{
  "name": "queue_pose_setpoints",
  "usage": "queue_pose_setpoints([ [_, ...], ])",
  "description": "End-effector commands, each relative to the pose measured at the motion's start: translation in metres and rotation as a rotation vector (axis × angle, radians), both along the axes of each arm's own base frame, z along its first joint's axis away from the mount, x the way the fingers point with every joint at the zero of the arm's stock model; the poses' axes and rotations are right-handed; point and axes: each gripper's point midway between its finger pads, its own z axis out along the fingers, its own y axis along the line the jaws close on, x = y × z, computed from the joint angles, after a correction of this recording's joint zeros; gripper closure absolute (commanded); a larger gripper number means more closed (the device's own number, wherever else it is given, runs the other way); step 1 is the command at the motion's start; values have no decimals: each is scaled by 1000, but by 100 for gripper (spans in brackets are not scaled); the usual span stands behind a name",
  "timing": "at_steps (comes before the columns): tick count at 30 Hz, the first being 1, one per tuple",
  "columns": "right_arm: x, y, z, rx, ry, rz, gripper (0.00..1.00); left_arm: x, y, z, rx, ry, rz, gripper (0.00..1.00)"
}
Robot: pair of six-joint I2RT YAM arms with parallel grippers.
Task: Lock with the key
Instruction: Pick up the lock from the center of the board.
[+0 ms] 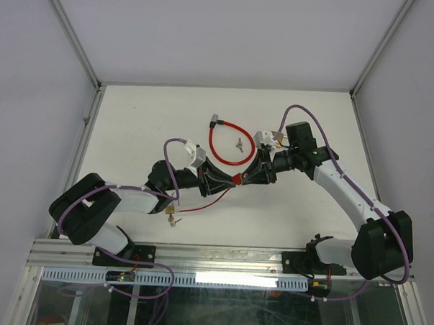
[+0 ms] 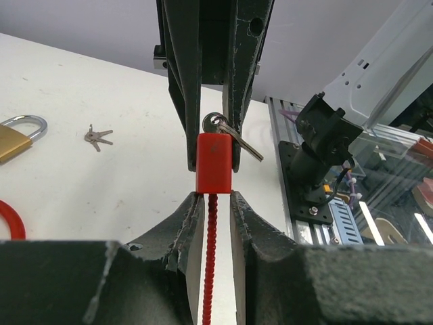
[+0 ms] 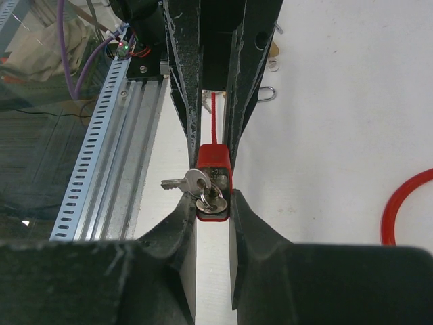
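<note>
Red lock (image 1: 238, 179) hangs above the white table (image 1: 132, 130) in the top view. It sits where the left gripper (image 1: 227, 182) and the right gripper (image 1: 251, 176) meet nose to nose. A thick red loop (image 1: 212, 142) lies on the table beyond them.

From the left wrist, the left fingers (image 2: 193, 223) stand narrowly apart. A ribbed red cord (image 2: 210, 271) runs between them, and the lock's lower end sits right at their tips. I cannot tell whether the pads press on either. The right gripper's fingers come down from above and flank the lock body beside the key (image 2: 238, 142). A brass padlock (image 2: 13, 141) and loose keys (image 2: 98, 137) lie well off to the left.

From the right wrist, the right fingers (image 3: 186, 223) are clamped on the lock's keyed end, and the key and its ring stick out to the left.
</note>
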Motion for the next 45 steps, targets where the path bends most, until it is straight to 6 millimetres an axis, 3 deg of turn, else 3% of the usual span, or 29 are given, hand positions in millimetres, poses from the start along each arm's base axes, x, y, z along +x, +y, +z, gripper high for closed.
queue_pose_setpoints([
  [1,-4,4,12,43,-8,37,100,1,-1,33,-87,-79,-21,78],
  [17,-4,4,11,39,-3,35,100,-7,-2,36,-100,-84,-66,69],
  [23,-5,4,11,41,-1,40,100,-2,-2,35,-97,-69,-45,66],
  [28,-9,4,12,49,-4,58,100,13,-4,29,-68,-39,27,65],
  [34,-9,4,12,47,-4,60,100,17,-2,26,-55,-30,56,65],
  [42,-7,5,7,28,5,55,100,7,-3,35,-93,-50,2,66],
  [45,-7,6,7,28,8,56,100,5,-4,34,-89,-48,-21,77],
])
